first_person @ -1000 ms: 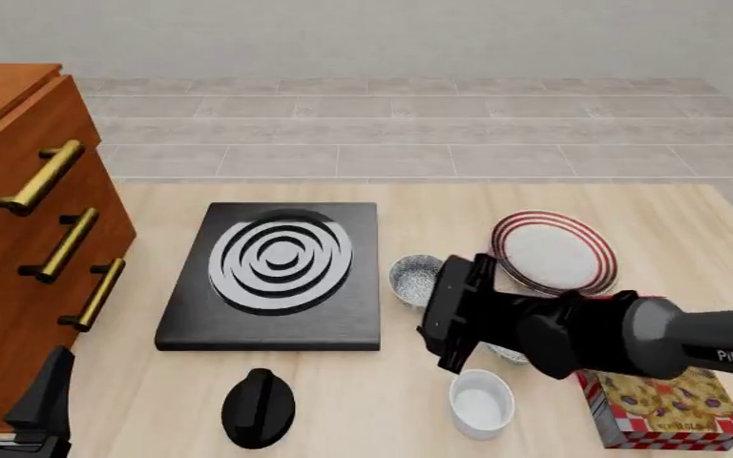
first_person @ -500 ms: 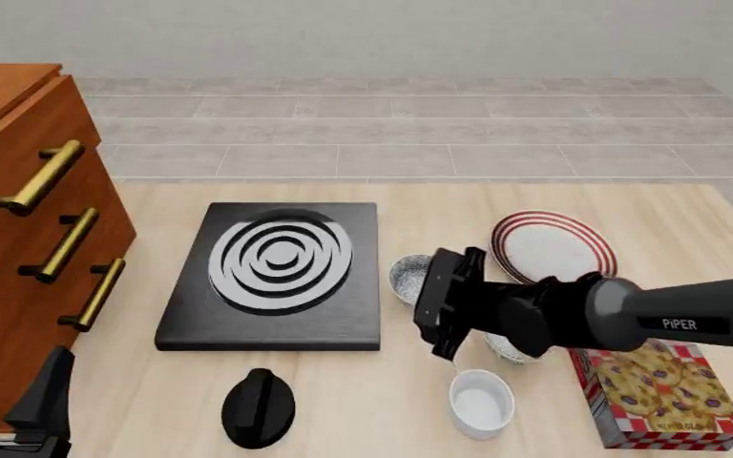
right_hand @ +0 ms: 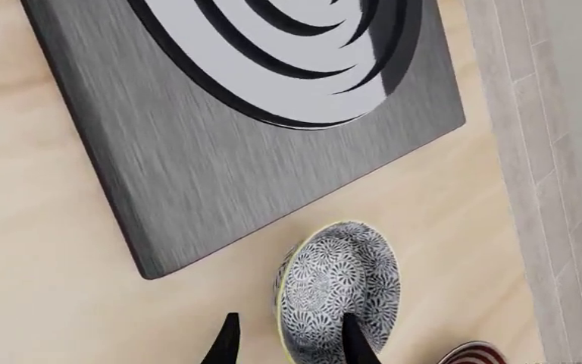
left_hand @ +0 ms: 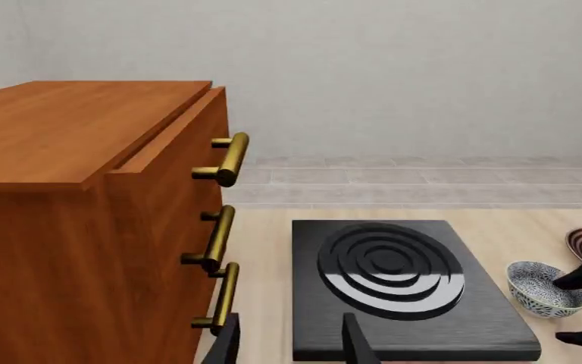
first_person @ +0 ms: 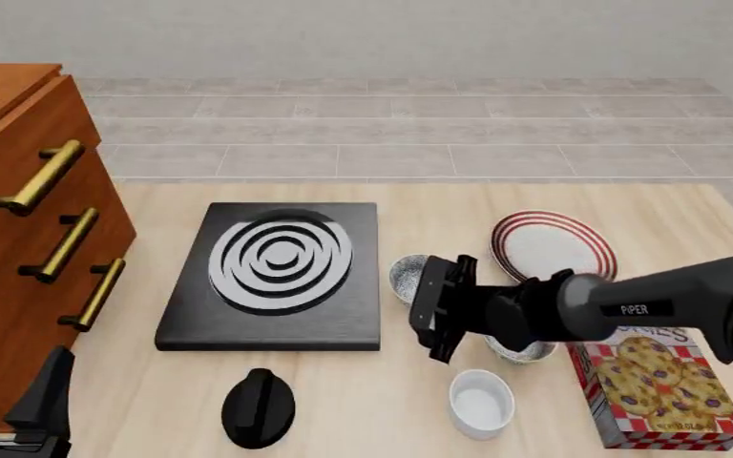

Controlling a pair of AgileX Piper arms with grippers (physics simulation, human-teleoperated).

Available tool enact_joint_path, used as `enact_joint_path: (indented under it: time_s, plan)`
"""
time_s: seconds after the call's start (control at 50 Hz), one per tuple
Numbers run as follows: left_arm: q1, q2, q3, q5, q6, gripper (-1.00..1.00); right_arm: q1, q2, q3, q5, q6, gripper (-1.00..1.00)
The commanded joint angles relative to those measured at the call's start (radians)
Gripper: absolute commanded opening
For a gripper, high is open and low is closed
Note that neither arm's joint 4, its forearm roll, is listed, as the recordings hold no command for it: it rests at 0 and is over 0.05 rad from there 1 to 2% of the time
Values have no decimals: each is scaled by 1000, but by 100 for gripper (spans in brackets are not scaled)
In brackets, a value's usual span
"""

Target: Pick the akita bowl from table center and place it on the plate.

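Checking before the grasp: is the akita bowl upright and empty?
Upright and empty. The akita bowl stands on its base beside the stove, rim up; the right wrist view shows only its patterned inside.

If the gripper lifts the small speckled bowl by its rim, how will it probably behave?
The akita bowl looks rigid and glazed, so probably slippery between the thin fingertips of the right gripper. Being wide and fairly shallow, it may tip when held by one wall. It stands close beside the stove plate, so pushing could knock it.
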Motion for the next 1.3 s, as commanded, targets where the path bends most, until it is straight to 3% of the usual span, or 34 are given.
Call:
enact_joint_path:
  time_s: [0.02,0.52,0.54,0.82,0.9,1.02,1.3]
  plan:
    - [0,0,0,0,0,100,-23,35,-22,9,-19,100]
    - [0,0,0,0,0,100,-39,63,-33,-4,-27,100]
    - [0,0,0,0,0,100,-38,60,-32,-7,-30,-100]
    - [0,0,0,0,0,100,-24,21,-9,-31,-45,-100]
    - [0,0,0,0,0,100,-16,-7,-18,-29,-8,-100]
    - [0,0,0,0,0,100,-15,-48,-5,-33,-2,-100]
    - [0,0,0,0,0,100,-42,-149,-22,-14,122,-100]
